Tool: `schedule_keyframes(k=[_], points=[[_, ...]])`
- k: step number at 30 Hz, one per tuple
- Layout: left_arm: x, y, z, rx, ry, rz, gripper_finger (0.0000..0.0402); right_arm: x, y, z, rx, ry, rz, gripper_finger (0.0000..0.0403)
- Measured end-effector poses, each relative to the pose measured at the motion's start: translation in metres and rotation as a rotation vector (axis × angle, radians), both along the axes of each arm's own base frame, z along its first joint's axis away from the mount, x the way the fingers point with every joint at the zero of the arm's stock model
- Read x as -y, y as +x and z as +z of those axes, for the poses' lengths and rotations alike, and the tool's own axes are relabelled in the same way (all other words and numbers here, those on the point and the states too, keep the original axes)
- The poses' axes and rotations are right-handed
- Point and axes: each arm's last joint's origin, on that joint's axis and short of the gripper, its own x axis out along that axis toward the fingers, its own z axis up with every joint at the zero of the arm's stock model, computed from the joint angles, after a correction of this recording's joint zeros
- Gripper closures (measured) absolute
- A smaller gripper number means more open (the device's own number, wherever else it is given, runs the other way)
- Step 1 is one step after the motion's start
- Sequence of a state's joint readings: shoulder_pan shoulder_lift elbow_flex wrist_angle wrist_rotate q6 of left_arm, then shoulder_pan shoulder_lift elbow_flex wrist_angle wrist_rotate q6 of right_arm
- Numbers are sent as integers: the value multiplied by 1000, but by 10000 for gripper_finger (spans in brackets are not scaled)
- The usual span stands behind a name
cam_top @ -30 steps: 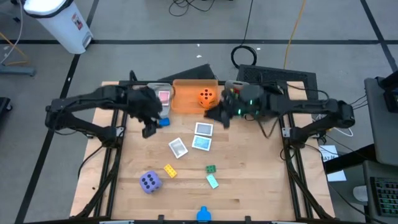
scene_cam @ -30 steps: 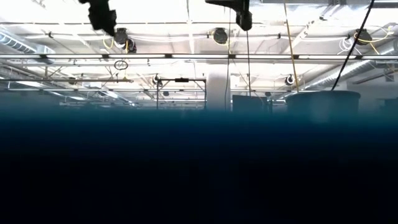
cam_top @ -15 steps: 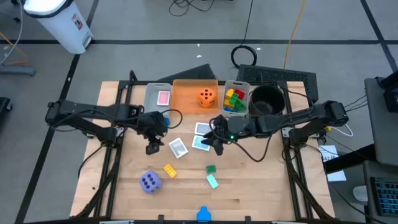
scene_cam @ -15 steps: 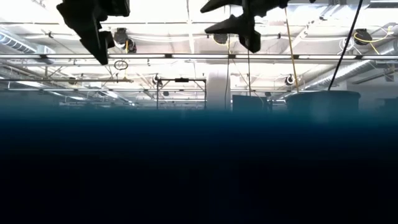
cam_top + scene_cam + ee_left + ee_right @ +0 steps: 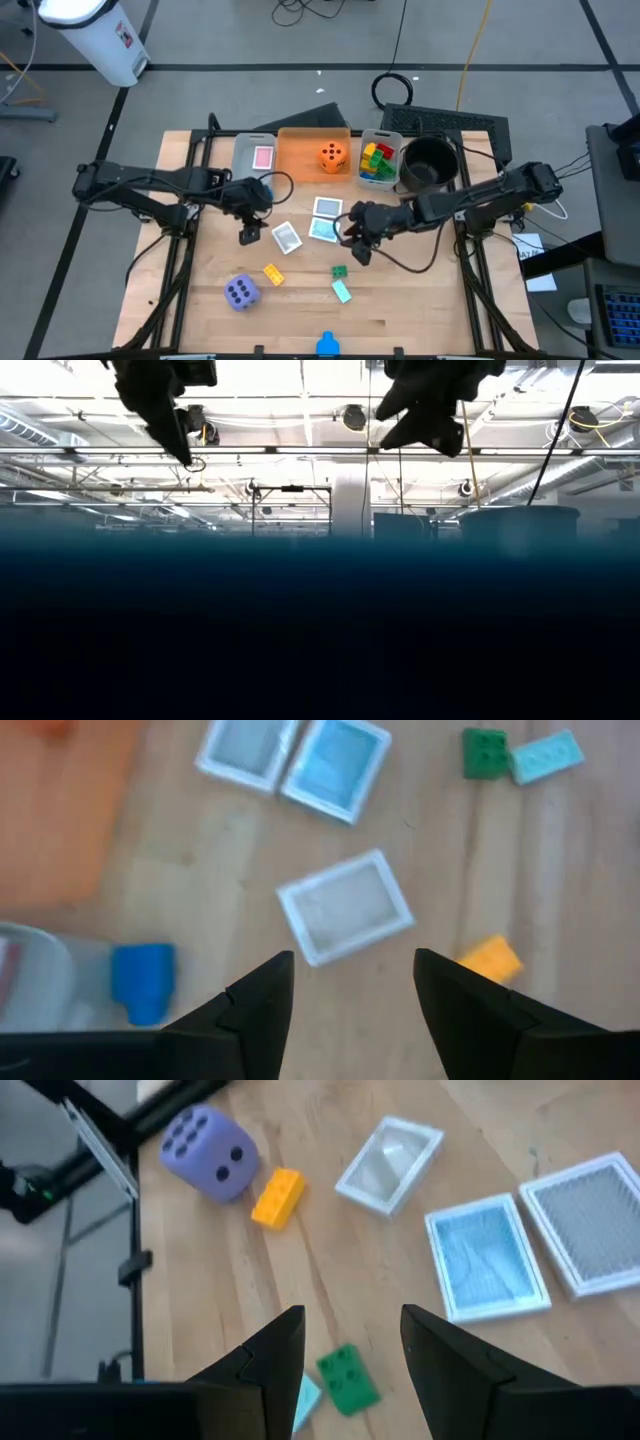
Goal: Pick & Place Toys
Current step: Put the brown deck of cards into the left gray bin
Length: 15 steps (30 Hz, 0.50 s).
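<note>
Two grippers over the table [image 5: 420, 310], both empty. L gripper [image 5: 248, 234] hovers near the table's left-centre, jaws partly apart w/ nothing between them; in its wrist view a white-framed card [image 5: 345, 907] lies just ahead of the fingers [image 5: 262, 1003], a blue brick [image 5: 143, 981] beside the grey bin [image 5: 252, 157]. Purple die [image 5: 240, 292] sits toward the front left, yellow brick [image 5: 272, 273] just right of it. Two more cards [image 5: 324, 219] lie side by side at centre. Orange die [image 5: 332, 155] is inside the orange bin [image 5: 300, 160] at the back; a small bin [image 5: 379, 160] w/ mixed bricks and a black bowl [image 5: 430, 160] stand right of that. R gripper [image 5: 358, 248] hangs high over the table, behind the green brick [image 5: 340, 270], jaws also partly apart, holding nothing; teal brick [image 5: 342, 291] lies right by the green one.
</note>
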State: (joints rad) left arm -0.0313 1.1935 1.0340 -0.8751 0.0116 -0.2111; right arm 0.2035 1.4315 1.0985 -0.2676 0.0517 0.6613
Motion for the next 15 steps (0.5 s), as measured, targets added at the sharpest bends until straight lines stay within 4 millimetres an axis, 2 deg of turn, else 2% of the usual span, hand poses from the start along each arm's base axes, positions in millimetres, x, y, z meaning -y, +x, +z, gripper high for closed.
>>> schedule_keyframes(k=[4, 8, 12, 15], points=[[-1, 4, -1, 18, 78, -138, 161, -15, -5, -2, -22, -8, 48, 245], [5, 10, -5, 35, 156, -335, 103, -28, -9, -2, -15, -35, 68, 245], [11, 18, -6, 73, 211, -431, 30, -39, -12, -2, -5, -66, 81, 245], [17, 26, -16, 39, 231, -488, 9, -47, -15, -2, -7, -59, 64, 245]])
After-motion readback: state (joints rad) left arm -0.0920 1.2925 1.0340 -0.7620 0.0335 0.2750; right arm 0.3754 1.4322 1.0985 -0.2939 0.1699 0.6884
